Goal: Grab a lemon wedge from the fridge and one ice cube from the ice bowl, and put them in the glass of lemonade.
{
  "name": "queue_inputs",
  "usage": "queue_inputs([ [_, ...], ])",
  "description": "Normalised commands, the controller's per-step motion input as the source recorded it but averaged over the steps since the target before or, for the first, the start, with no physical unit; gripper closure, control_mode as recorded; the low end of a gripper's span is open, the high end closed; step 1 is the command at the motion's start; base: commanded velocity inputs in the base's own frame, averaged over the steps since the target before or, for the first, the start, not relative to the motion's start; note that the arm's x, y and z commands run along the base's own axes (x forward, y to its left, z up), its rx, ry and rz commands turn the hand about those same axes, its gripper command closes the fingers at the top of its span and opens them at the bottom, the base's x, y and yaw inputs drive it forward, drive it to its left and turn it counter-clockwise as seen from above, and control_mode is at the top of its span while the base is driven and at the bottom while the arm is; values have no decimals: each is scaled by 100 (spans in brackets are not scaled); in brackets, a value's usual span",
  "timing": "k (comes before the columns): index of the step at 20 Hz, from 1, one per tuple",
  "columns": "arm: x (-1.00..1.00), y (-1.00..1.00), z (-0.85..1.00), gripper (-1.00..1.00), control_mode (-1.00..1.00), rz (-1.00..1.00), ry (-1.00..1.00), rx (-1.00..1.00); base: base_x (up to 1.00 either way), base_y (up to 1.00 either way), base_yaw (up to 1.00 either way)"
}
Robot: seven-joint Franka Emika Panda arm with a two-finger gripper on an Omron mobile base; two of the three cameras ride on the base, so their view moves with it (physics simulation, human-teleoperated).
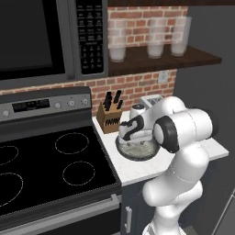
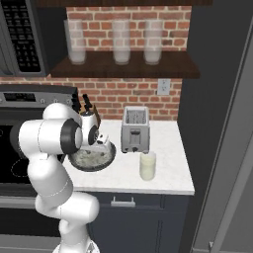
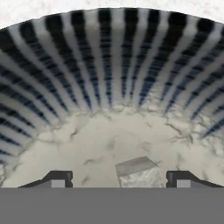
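Reaching down into the ice bowl (image 2: 94, 160), the gripper (image 3: 118, 177) is seen with its jaws spread wide, the two dark fingertips (image 3: 57, 178) standing well apart near the bowl's floor. Between them, in the hand view, a pale grey ice cube (image 3: 138, 171) is shown lying on the speckled inside of the bowl, closer to one tip than the other and gripped by neither; the ribbed dark-and-pale wall of the bowl rises behind it. The ice bowl is placed on the white counter (image 2: 173, 173) near its left edge, beside the stove (image 1: 50, 170), with the knife block (image 1: 109, 117) at the back left corner behind it. The toaster (image 2: 135, 129) is set toward the counter's back edge, and the glass of lemonade (image 2: 147, 165) is stood in front of it, nearer the front edge, apart from the bowl. The fridge (image 2: 222, 123) is seen at the counter's right edge. Three tall frosted glasses (image 2: 121, 42) are ranged on the shelf (image 2: 123, 66) above.
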Motion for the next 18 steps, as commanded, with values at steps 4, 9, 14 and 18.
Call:
queue_inputs([
  [4,0,0,-51,100,-100,0,0,0,0,0,0],
  [9,-4,0,-45,100,-100,-1,3,0,0,0,0],
  [14,-23,0,-34,100,-100,-2,3,0,0,0,0],
  [18,-53,0,-50,100,-100,-4,1,0,0,0,0],
])
